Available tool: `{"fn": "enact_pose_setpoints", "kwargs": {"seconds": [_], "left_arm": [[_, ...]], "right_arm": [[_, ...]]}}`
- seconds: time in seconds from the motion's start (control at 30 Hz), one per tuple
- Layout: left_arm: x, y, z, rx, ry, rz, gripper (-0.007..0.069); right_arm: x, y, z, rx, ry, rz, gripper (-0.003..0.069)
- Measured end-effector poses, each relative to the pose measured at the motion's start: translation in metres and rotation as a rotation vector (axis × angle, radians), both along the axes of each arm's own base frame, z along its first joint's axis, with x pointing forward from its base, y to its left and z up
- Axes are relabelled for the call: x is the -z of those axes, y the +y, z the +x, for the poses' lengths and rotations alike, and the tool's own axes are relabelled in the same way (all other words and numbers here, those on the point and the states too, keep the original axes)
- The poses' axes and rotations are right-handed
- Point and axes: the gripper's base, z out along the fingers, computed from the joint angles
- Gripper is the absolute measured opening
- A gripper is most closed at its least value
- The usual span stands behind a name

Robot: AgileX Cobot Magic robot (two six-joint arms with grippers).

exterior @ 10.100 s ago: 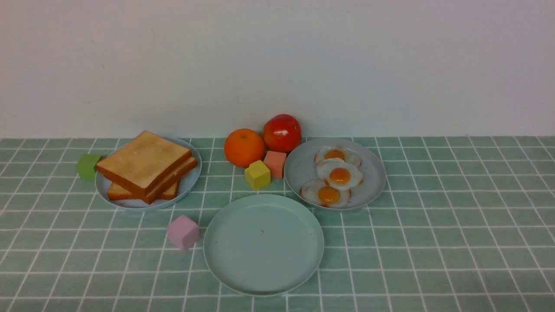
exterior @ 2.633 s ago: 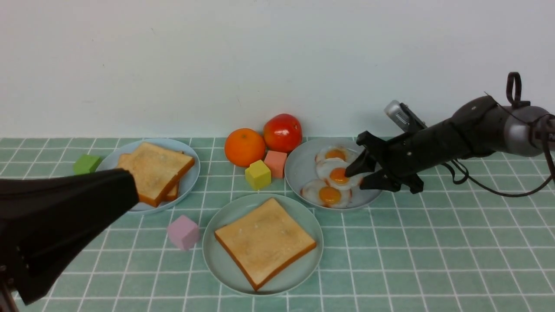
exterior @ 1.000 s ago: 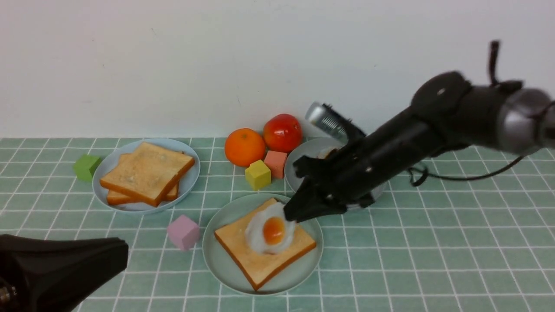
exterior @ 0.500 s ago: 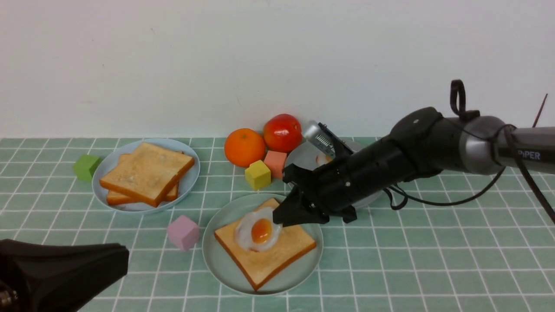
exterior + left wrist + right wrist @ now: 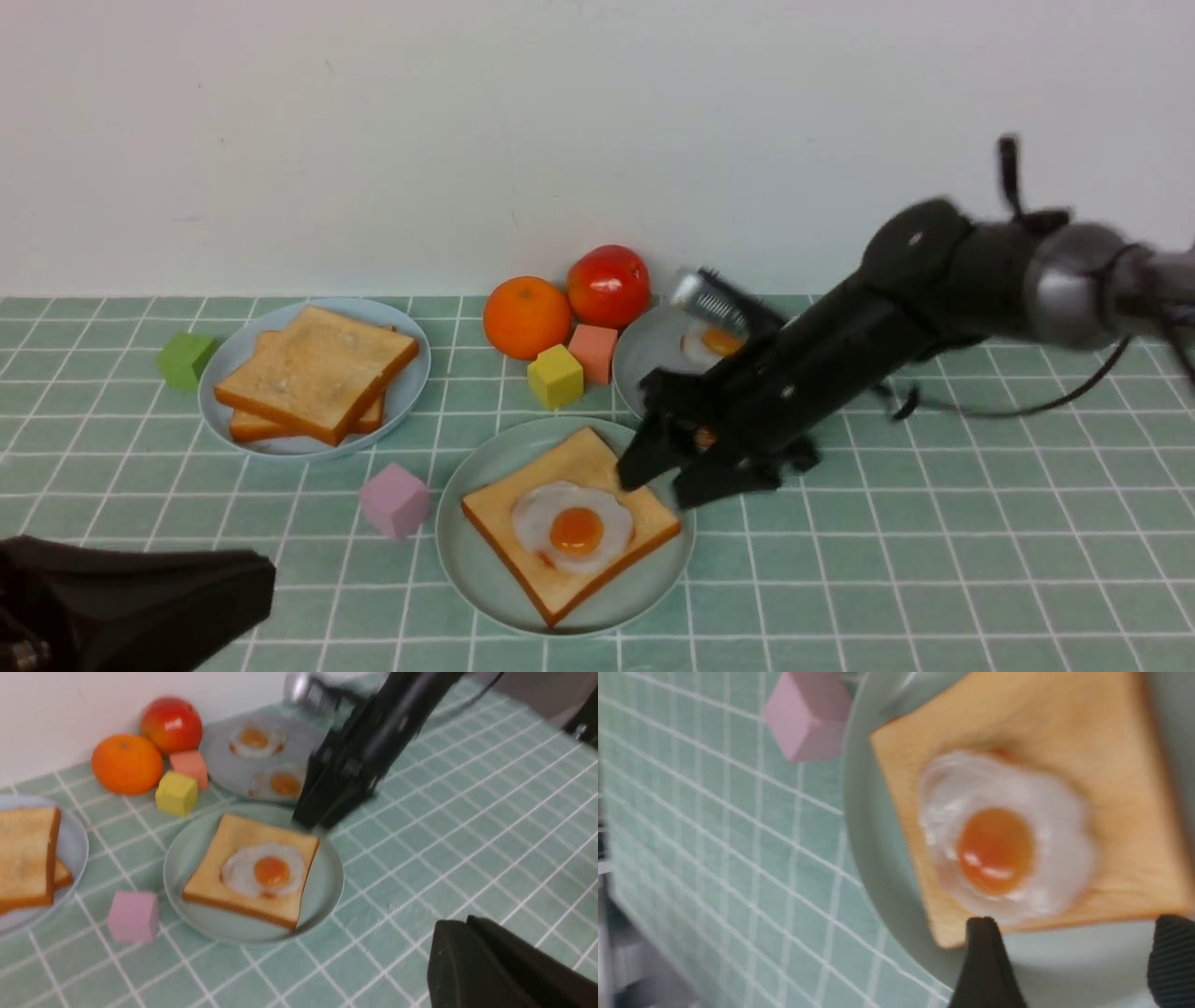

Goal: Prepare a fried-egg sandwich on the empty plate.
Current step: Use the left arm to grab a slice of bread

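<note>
The pale mint-green plate (image 5: 476,569) sits front and centre and carries one golden toast slice (image 5: 635,537). A fried egg (image 5: 572,528) lies flat on that toast, with nothing on top of it. My right gripper (image 5: 658,485) hovers open at the toast's far right corner and holds nothing. In the right wrist view its fingertips (image 5: 983,933) frame the toast's edge below the egg (image 5: 999,844). My left gripper (image 5: 257,583) is shut and empty, high at the front left. The left wrist view shows its tip (image 5: 460,924) right of the plate (image 5: 196,914).
A light-blue plate (image 5: 411,392) with two toast slices (image 5: 317,369) stands back left. A bluish-grey plate (image 5: 644,359) with more eggs lies behind my right arm. An orange (image 5: 526,317), tomato (image 5: 607,285), yellow cube (image 5: 555,376), salmon cube (image 5: 593,352), pink cube (image 5: 395,500) and green cube (image 5: 187,359) surround them.
My right gripper opened and let go of the egg, which dropped flat onto the toast. The gripper drew back a little to the right. The left arm rose.
</note>
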Motion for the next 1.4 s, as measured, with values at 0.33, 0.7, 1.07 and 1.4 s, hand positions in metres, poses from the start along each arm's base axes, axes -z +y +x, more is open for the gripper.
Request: {"fn": "enact_pose_setpoints", "kwargs": {"seconds": [0.33,0.7,1.07,1.4], "left_arm": [[0.032,-0.046,0.048,-0.113,0.278,0.153,-0.0013],[0.044,-0.022,0.201,-0.419,0.41,0.269,-0.0013],[0.097,0.0,0.305,-0.413,0.432,0.442,0.0146],[0.158,-0.005,0.342,-0.372,0.383,0.529,0.0433]], "right_arm": [[-0.15,-0.054,-0.076,-0.127,-0.342,-0.301,0.0078],[-0.253,-0.073,-0.203,-0.204,-0.671,-0.229,0.0001],[-0.243,-0.086,-0.231,-0.198,-0.663,-0.227,0.0006],[-0.195,-0.08,-0.229,-0.237,-0.489,-0.228,0.0011]]}}
